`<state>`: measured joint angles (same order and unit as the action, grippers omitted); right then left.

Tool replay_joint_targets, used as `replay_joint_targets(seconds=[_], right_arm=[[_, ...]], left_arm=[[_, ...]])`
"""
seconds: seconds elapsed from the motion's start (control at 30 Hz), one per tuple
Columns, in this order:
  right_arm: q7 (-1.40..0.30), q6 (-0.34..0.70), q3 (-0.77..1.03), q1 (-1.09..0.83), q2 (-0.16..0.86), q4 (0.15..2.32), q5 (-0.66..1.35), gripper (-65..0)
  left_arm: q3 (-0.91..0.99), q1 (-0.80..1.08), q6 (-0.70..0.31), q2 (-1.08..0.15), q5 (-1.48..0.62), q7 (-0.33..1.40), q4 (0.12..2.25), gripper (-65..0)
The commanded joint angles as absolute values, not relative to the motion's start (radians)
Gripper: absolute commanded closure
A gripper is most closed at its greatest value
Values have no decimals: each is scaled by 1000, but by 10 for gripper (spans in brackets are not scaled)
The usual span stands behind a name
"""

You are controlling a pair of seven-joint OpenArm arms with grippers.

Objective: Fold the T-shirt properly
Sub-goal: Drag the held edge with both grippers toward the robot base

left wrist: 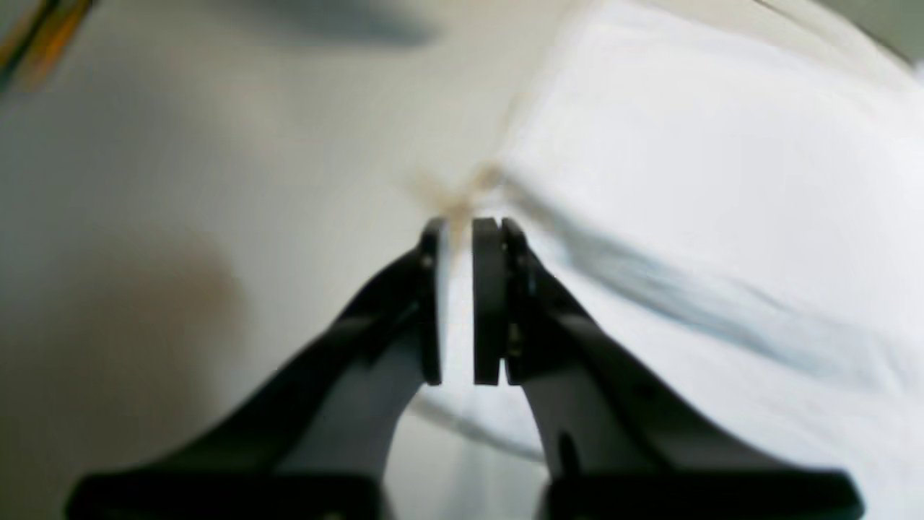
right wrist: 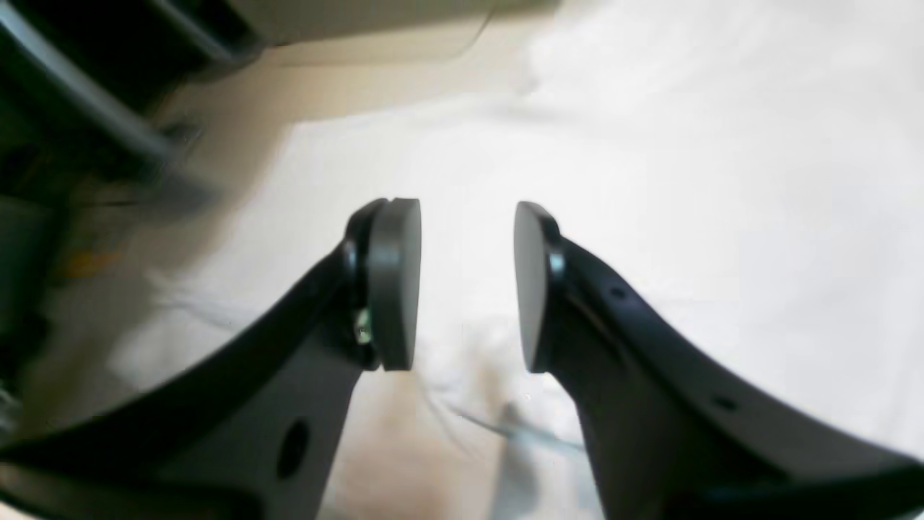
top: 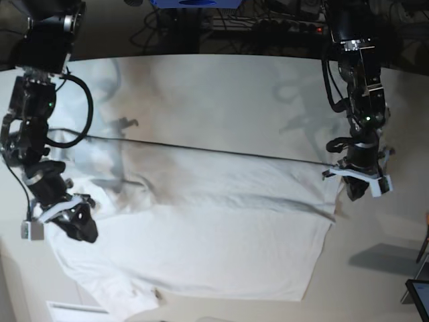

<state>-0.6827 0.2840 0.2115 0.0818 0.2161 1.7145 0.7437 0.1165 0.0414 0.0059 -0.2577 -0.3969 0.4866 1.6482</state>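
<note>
The T-shirt (top: 201, 235) lies spread on the off-white surface (top: 221, 100), and by the look of it the folding is only partly done. In the base view the cloth forms a wide, roughly rectangular band: its far edge is a soft doubled ridge running from one arm to the other, which suggests one lengthwise fold has been laid over. The near edge is a single hem, and a sleeve or corner pokes out at the near end below the right arm. The sides are not brought in and the band is not halved, so I judge most of the folding remains.

The right arm's fingers (right wrist: 468, 285) hang over the end of the T-shirt with a clear gap between the pads; white cloth shows beneath them, nothing between them, so they are released. The left arm's fingers (left wrist: 462, 300) are at the opposite end of the T-shirt, nearly clenched, with a thin white strip showing in the narrow slit. That looks like the background well below the fingers, not a pinched edge of cloth.

The T-shirt itself is plain white, soft and creased, with shallow wrinkles across the middle and a rumpled patch near the right arm's fingers.
</note>
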Motion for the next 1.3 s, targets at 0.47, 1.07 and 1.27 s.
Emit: replay_joint_targets(seconds=[0.47,1.07,1.27], right_arm=[[-346,185,211,-275,113,1836,332,-126],[-255,183,211,-231,122,1577,332,-3],[-255,183,211,-196,124,1573,331,-3]], left_arm=[[124,-48,-124,-242,-203,81,1412,0],[-28,-145,-124,-288,-202,47,1228,0],[-30,-202,-124,-286,-202,48,1095,0]])
